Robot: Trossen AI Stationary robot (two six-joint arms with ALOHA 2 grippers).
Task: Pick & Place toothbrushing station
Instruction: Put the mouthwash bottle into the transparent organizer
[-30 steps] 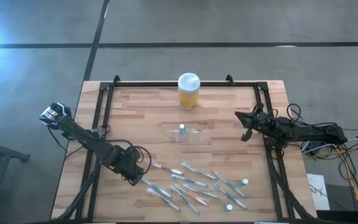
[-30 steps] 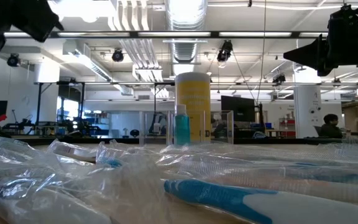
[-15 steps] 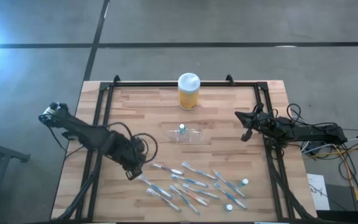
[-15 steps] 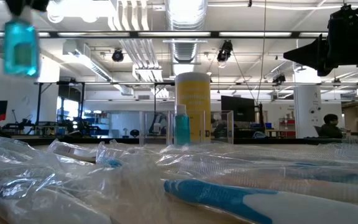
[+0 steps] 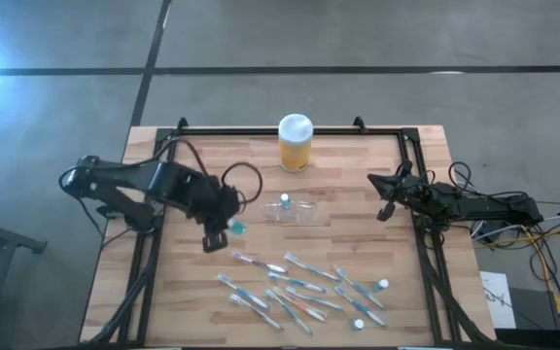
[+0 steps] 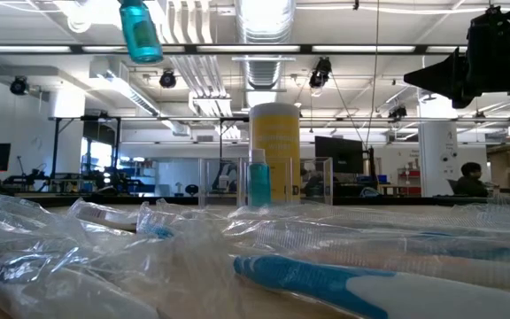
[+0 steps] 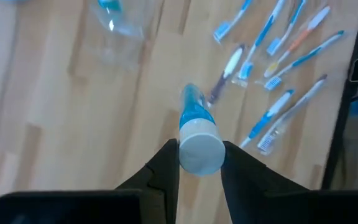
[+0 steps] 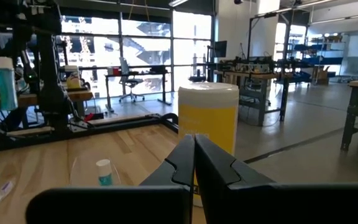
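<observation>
Carry step: left gripper clamped on a blue tube, held aloft at nine o'clock of the clear holder mid-table; next, lower it inside; right gripper closed, idle.

Holder: small, clear plastic, just below frame centre in high view, standing on wood table; one blue tube with white cap upright inside.

Held tube: blue, white cap, left of holder in high view, raised off table, pinched at cap end between left gripper fingers; high at upper left in low view.

Toothbrushes: blue, pink, white, in clear wrappers, scattered flat at lower centre of high view, few white-capped tubes among them.
</observation>
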